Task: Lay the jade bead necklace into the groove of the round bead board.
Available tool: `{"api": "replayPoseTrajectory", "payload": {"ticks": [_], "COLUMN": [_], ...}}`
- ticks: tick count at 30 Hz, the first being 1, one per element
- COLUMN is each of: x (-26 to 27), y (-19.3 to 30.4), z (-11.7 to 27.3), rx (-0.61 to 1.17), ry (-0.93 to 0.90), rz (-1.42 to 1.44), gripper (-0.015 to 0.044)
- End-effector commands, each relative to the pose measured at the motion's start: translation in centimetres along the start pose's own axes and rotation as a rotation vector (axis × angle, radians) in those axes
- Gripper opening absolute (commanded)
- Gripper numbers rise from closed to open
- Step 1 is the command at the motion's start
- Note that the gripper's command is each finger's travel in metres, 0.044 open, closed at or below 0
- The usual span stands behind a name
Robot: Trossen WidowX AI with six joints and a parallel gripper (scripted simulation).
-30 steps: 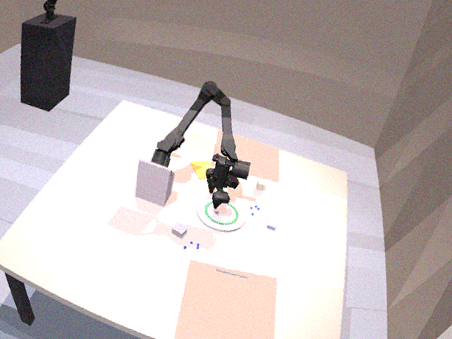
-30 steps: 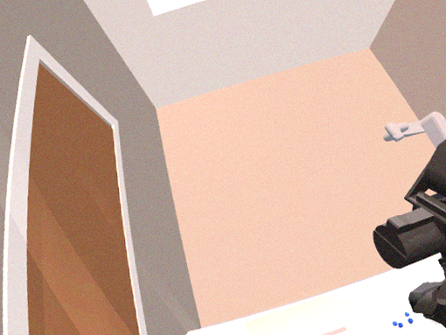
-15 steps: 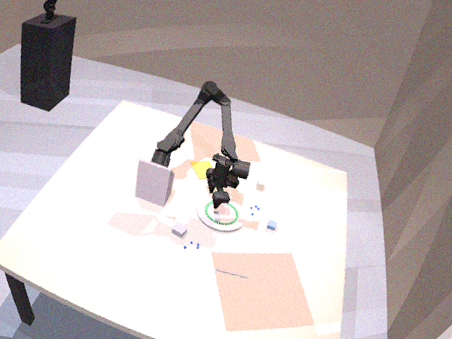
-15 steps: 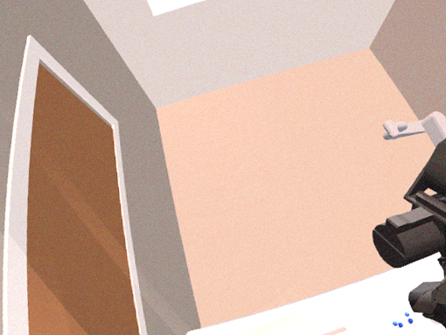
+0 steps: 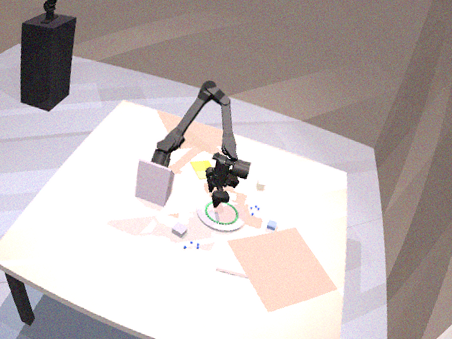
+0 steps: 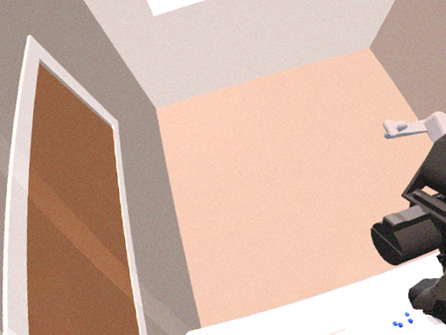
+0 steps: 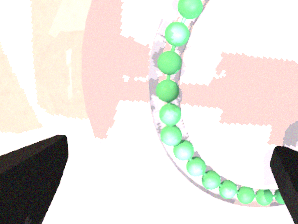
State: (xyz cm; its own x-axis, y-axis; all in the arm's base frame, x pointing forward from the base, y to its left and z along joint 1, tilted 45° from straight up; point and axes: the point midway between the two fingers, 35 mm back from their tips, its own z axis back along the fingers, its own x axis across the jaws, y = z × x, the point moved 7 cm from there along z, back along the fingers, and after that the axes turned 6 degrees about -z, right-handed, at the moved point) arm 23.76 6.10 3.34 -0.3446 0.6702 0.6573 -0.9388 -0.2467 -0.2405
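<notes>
The jade bead necklace (image 5: 207, 210) (image 7: 168, 63) lies as a green ring in the groove of the round white bead board (image 5: 208, 222), near the middle of the table. My gripper (image 5: 218, 199) (image 7: 173, 152) hangs just above the far-left part of the ring. Its fingers stand wide open on either side of the beads and touch none of them. In the wrist view only the left arc of the necklace shows, seated along the curved groove. Nothing is between the fingers.
A white upright box (image 5: 154, 183) stands left of the board and a yellow pad (image 5: 200, 166) lies behind it. Small cubes (image 5: 179, 229) (image 5: 271, 225) (image 5: 261, 186), loose blue beads (image 5: 191, 245) (image 5: 254, 209) (image 6: 403, 321) and a thin rod (image 5: 232, 272) lie around. A black pedestal (image 5: 45, 59) stands far left.
</notes>
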Motion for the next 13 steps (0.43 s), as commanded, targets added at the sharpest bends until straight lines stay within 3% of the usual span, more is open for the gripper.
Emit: {"api": "replayPoseTrajectory", "payload": {"ticks": [1, 5, 13], "x": [-0.2, 0.0, 0.1], "y": [-0.5, -0.1, -0.1], "z": [2.8, 7.4, 7.6], "rx": [-0.01, -0.01, -0.011], "ry": [0.01, 0.006, 0.005], "rz": [0.008, 0.004, 0.004], "gripper": [0.044, 0.044, 0.044]}}
